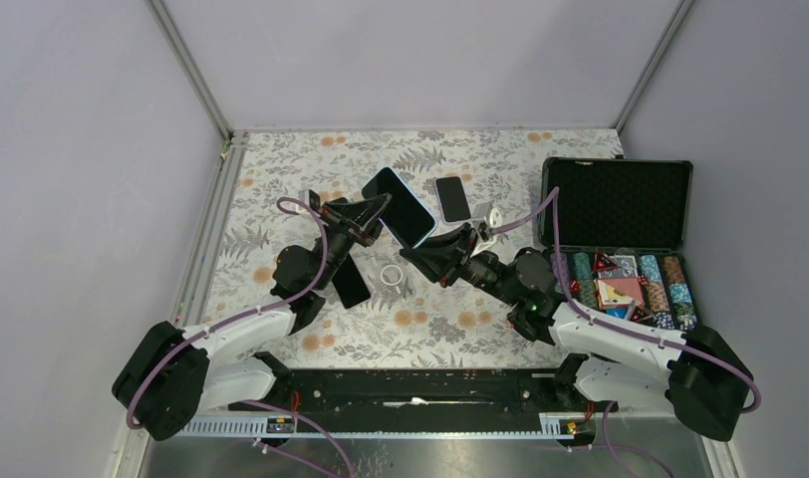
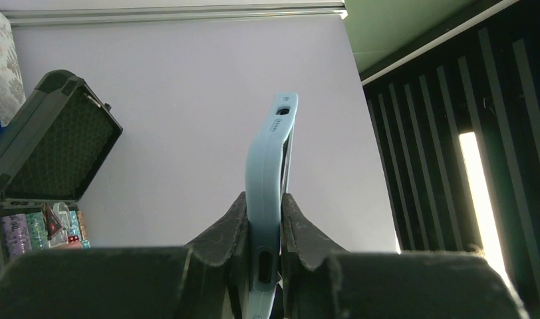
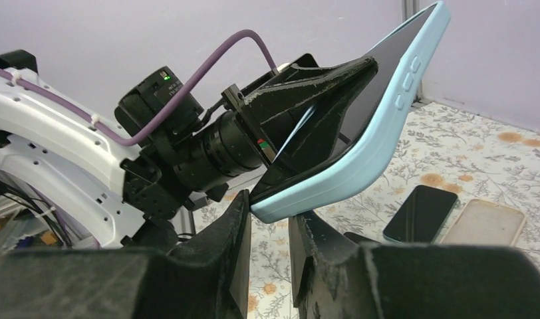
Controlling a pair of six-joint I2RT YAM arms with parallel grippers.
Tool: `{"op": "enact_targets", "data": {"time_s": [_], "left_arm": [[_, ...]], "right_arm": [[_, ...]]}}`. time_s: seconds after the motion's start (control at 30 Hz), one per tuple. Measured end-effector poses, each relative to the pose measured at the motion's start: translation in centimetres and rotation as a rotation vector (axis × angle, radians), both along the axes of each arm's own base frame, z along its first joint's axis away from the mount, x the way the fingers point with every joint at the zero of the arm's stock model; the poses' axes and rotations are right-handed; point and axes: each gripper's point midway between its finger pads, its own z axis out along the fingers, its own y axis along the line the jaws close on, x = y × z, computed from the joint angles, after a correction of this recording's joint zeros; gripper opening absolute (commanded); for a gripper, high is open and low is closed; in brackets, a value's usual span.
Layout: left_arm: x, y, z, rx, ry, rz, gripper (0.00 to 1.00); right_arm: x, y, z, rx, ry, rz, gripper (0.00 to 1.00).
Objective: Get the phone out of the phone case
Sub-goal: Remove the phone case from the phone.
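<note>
Phone (image 1: 401, 204) in blue case (image 2: 267, 166), pinched by left hand (image 2: 264, 203) and right hand (image 3: 270, 212).

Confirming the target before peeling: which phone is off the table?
The blue-cased phone, held up by the jaws of the left gripper and right gripper. The black phone and smaller phone lie flat on the table.

Tilted light-blue phone case (image 3: 380, 143)
Left gripper (image 3: 360, 76) clamps it mid-length; right gripper (image 3: 270, 212) flanks its lower corner; a dark phone (image 3: 420, 212) lies below it.
</note>
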Motion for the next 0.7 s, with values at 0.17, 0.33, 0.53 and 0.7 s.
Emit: {"op": "enact_targets", "data": {"time_s": [0.17, 0.33, 0.53, 0.7], "left_arm": [[-0.2, 0.2, 0.0, 0.018, 0.017, 0.004, 0.0], [-0.2, 0.5, -0.1, 0.044, 0.021, 0.019, 0.0], [-0.1, 0.5, -0.4, 0.053, 0.032, 0.024, 0.0], [-0.2, 0.4, -0.4, 0.057, 0.029, 0.017, 0.0]], "right_arm": [[0.0, -0.1, -0.3, -0.043, -0.06, -0.021, 0.0], [0.5, -0.3, -1.5, -0.1, -0.091, -0.052, 0.0], [0.6, -0.3, -1.7, -0.106, -0.084, -0.054, 0.0], [0.4, -0.6, -1.5, -0.098, -0.059, -0.042, 0.09]]}}
